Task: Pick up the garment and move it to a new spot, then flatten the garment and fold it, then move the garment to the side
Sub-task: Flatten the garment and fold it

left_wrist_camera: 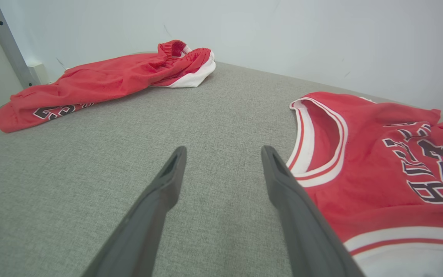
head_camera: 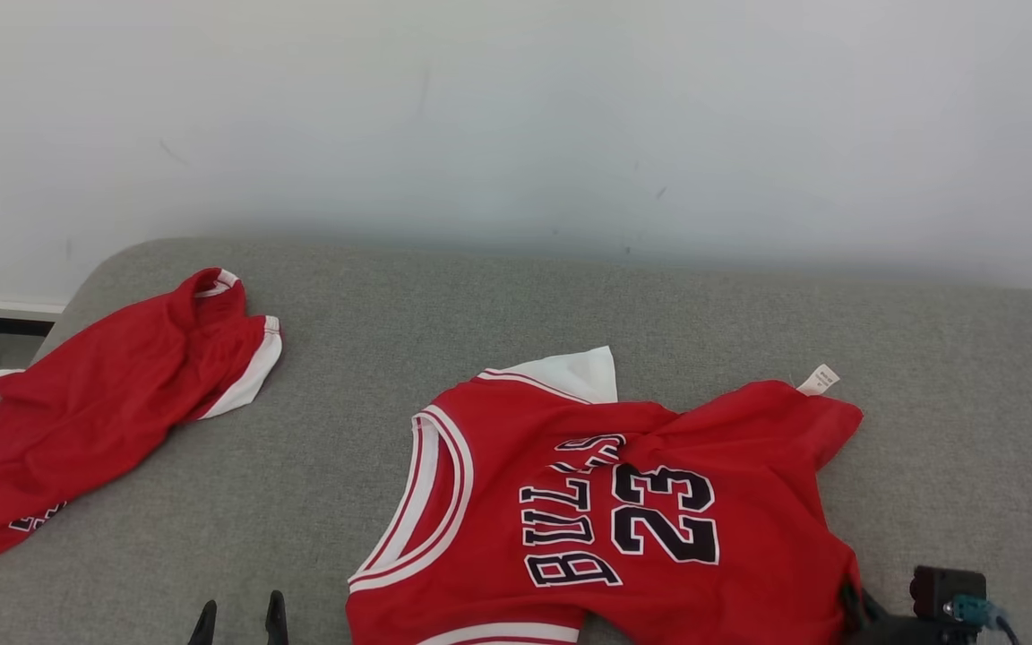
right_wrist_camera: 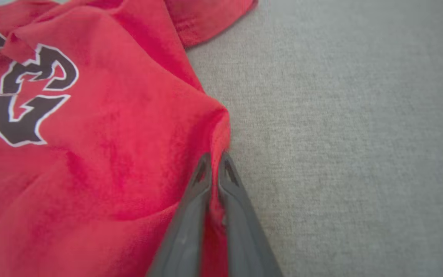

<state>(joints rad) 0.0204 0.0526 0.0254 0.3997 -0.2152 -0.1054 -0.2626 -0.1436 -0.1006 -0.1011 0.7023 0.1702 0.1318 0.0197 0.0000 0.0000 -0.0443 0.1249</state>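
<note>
Pinching jersey [right_wrist_camera: 102, 154] edge — right jaws clamped; low.

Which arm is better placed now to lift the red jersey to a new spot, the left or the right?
The right. The right jaws are pinched on the jersey's side edge, with red cloth between them. The left jaws stand open over the bare grey cushion beside the jersey, holding nothing.

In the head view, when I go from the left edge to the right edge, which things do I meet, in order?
First the red shorts → left gripper, open → red jersey → right gripper, shut on the jersey's edge.
</note>
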